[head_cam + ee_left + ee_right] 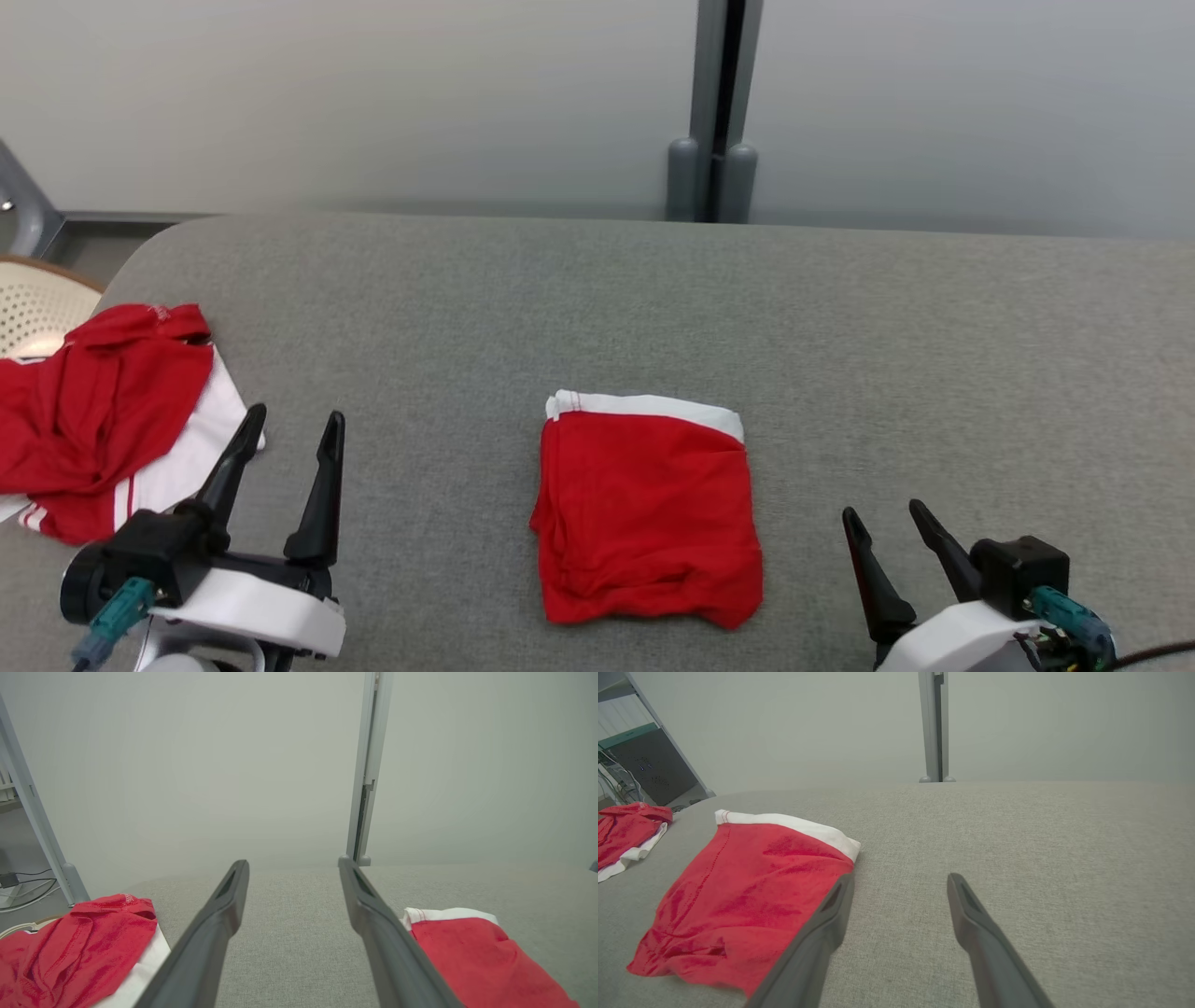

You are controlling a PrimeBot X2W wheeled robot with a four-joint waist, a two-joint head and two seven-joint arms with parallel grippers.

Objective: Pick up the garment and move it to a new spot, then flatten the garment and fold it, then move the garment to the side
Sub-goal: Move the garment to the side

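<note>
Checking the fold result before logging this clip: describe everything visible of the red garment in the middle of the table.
The folded garment is red, thin, soft-looking cloth with a white band along its far edge. It lies flat on the grey table as a roughly square packet, layers showing on its left side, wrinkles near the front edge. Only the table touches it: the left gripper and right gripper stand open, apart on either side.

Edges and fingers clip our view

We see the crumpled red-and-white pile (93,420) cut by the head view's left edge; in the left wrist view the folded garment (476,961) sits partly behind a finger (383,942) and runs under the bottom edge.
</note>
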